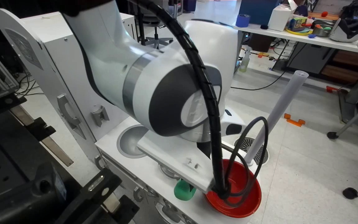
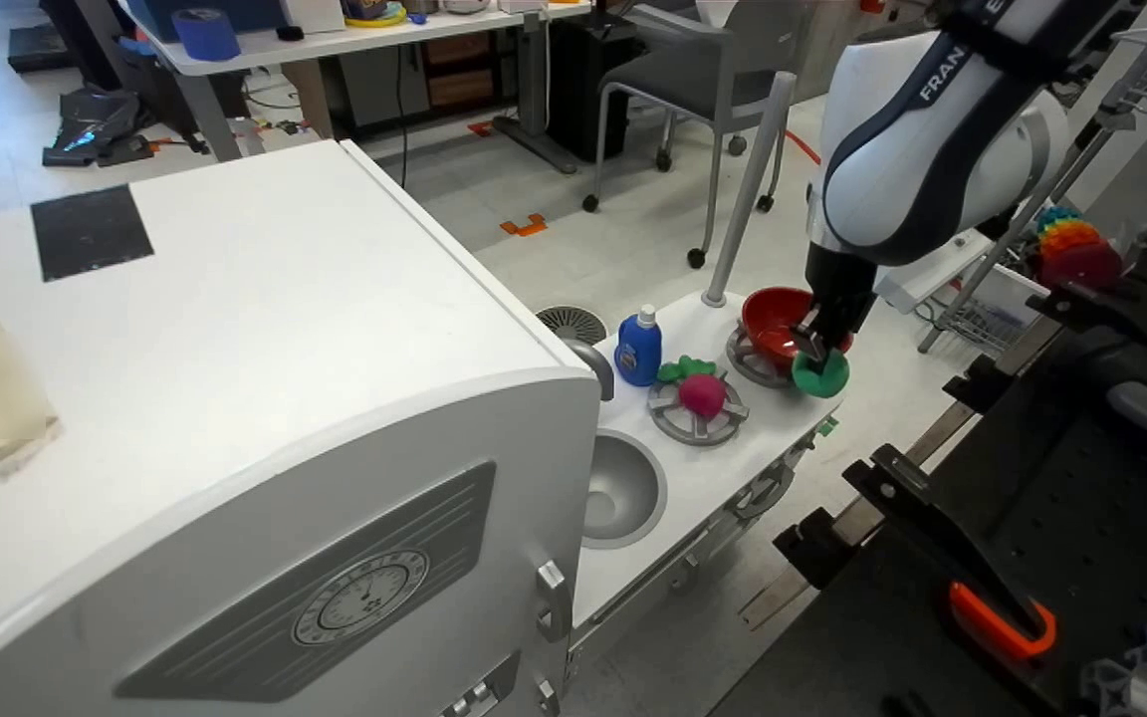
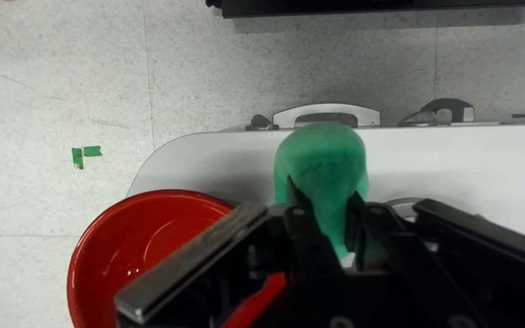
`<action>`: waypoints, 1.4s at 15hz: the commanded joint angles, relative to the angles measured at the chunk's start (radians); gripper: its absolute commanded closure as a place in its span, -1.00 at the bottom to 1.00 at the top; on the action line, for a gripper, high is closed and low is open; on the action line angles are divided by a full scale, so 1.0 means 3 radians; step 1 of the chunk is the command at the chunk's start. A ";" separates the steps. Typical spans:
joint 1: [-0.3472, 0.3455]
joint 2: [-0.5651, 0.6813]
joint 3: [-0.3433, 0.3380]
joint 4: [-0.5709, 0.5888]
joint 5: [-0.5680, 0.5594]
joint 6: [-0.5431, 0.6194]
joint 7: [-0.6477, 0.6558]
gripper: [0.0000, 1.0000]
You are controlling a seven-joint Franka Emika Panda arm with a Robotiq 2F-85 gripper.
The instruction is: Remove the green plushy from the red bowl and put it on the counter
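Note:
The green plushy (image 3: 319, 157) is a bright green soft blob, pinched between the two black fingers of my gripper (image 3: 322, 187). It also shows in both exterior views (image 1: 183, 190) (image 2: 825, 378), outside the red bowl and beside it. The red bowl (image 3: 103, 246) is at the lower left in the wrist view, and it shows in both exterior views (image 1: 255, 199) (image 2: 768, 307); no plushy is seen in its visible part. The plushy is over the white counter (image 3: 226, 157) near its front edge; I hold it up off the counter. In an exterior view the arm hides most of the gripper.
On the counter stand a blue bottle (image 2: 639, 349), a pink-and-green toy cluster (image 2: 701, 395) on a grey burner, and a round grey sink (image 2: 628, 488). A grey post (image 2: 753, 189) rises behind the bowl. A tall white unit (image 2: 315, 329) adjoins the counter. A black table (image 2: 892, 588) stands in front.

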 commanded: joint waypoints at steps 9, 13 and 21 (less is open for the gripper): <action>-0.0028 0.1145 -0.0016 0.1152 -0.0100 0.0197 -0.0137 0.91; -0.0020 0.1210 -0.0027 0.1259 -0.0107 0.0197 -0.0142 0.62; 0.0104 0.0991 -0.0001 0.0887 -0.0111 0.0191 -0.0088 -0.74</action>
